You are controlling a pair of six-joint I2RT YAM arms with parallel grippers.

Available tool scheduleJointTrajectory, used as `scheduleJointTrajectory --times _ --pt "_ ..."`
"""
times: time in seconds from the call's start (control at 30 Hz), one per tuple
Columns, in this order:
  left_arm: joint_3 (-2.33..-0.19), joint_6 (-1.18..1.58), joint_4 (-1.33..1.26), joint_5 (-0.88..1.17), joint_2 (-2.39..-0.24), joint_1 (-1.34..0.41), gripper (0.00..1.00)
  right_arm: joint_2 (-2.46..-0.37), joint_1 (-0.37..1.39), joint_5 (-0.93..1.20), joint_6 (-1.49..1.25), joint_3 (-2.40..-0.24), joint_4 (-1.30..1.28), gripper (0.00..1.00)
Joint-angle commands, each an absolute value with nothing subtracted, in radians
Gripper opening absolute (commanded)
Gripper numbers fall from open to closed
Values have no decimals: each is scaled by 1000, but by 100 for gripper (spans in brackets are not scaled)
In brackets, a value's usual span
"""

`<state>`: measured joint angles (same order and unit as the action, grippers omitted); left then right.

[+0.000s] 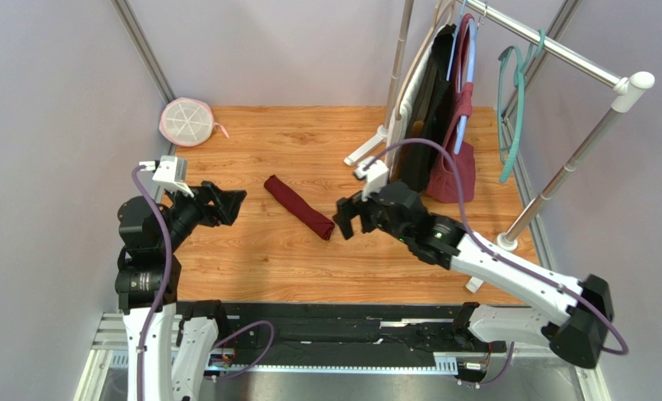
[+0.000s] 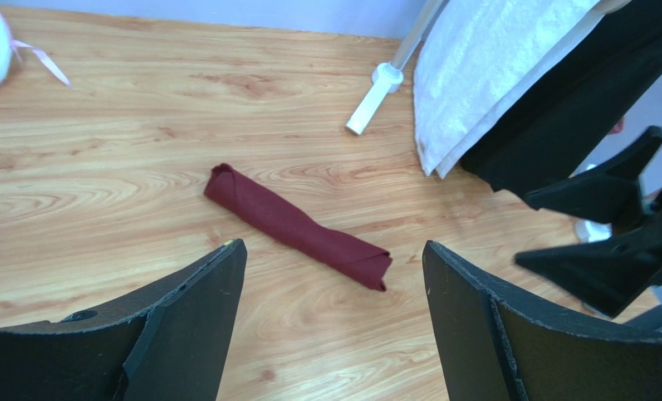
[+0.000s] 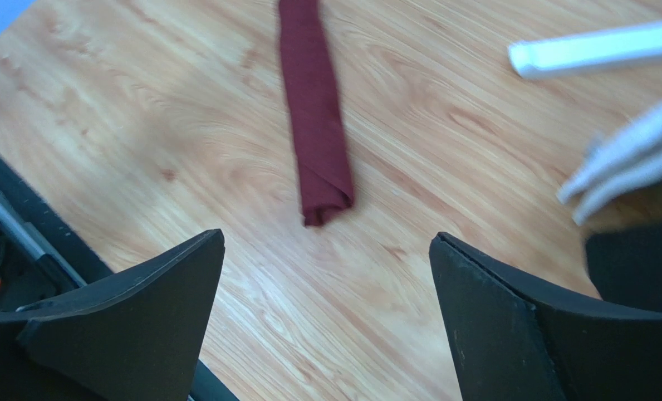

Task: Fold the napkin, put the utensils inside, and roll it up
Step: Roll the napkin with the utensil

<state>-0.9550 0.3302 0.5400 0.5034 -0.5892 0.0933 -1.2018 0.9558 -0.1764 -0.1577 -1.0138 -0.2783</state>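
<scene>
Lying rolled into a slim diagonal tube, the napkin (image 1: 299,206) is seen on the table (image 1: 267,267) between the two arms, touched by neither. The left gripper (image 1: 224,205) and right gripper (image 1: 356,222) are both held spread wide and empty, one at each side of the roll. No utensils are shown in any view; they are presumably wrapped inside, though that cannot be confirmed. With nothing pinning it, the roll could slacken and its outer flap spring loose. Cutlery could also slide from an open end if the cloth were lifted by one tip. From above, both arms, the rack (image 1: 560,50) with its hanging bags (image 1: 451,167) and a round white disc (image 1: 187,122) are taken in. Only the left wrist view reveals the spiral at the roll's far end. Both wrist views reveal the folded near end.
</scene>
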Motion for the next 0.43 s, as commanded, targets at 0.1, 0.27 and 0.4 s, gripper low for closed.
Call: scheduleJointTrajectory --times 0.1,0.27,0.4 --pt "-847 250 526 471 -523 100 87 -928 757 -206 -293 -782 -213 99" --pt "-859 227 529 448 -523 100 88 -851 686 -193 -287 -746 -221 99" --pt "-859 222 531 449 -525 100 89 -844 676 -212 -272 -738 -216 99"
